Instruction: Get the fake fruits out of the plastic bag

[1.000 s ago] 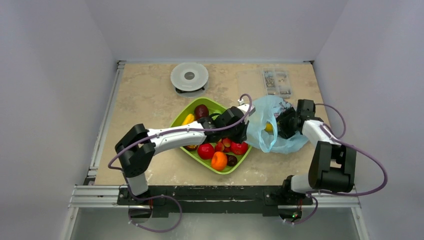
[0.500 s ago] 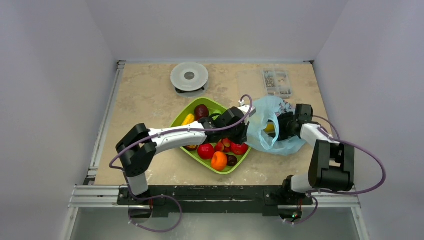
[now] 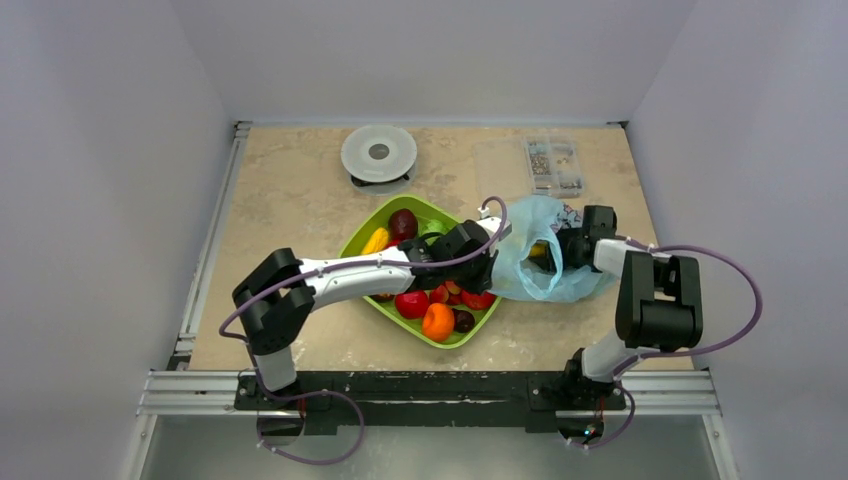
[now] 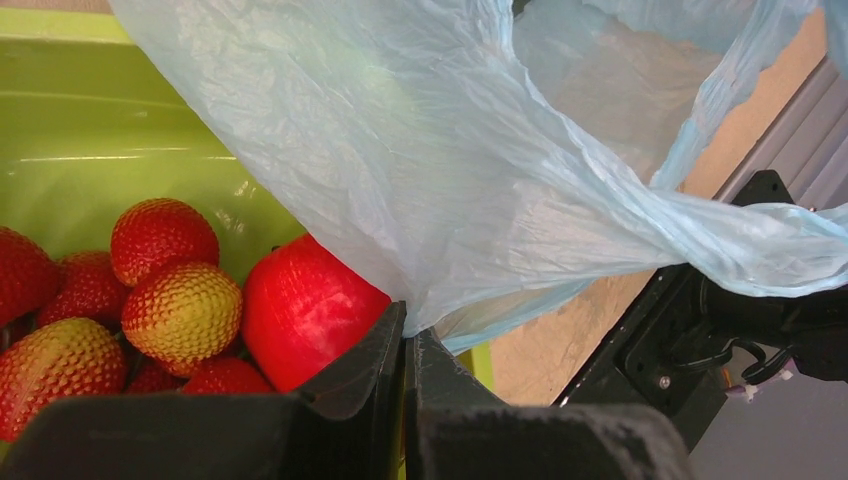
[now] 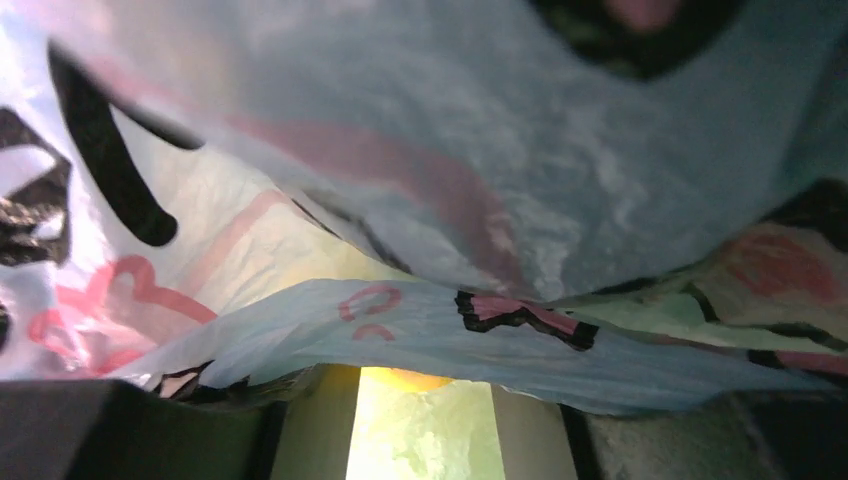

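The light-blue plastic bag (image 3: 522, 282) lies right of the green tray (image 3: 358, 236). My left gripper (image 3: 484, 272) is shut on the bag's near edge (image 4: 450, 150) at the tray's right rim, jaws pressed together (image 4: 408, 335) beside a red ball (image 4: 305, 310). My right gripper (image 3: 558, 250) is inside the bag (image 5: 500, 150), its fingers (image 5: 310, 430) apart. A yellow fruit (image 5: 425, 380) sits just beyond the tips under a fold, and shows in the top view (image 3: 539, 249). The tray holds a red ball (image 3: 411, 303), an orange (image 3: 438, 321), a purple-brown fruit (image 3: 403, 222) and a banana (image 3: 376, 240).
A cluster of small red berries (image 4: 160, 285) lies in the tray by the red ball. A round white disc (image 3: 379, 153) stands at the back. A clear box of small parts (image 3: 553, 163) is behind the bag. The table's right edge is near the bag.
My right gripper has pushed left, deeper into the bag toward the yellow fruit, and its arm has folded closer. My left gripper has kept its hold on the bag's edge.
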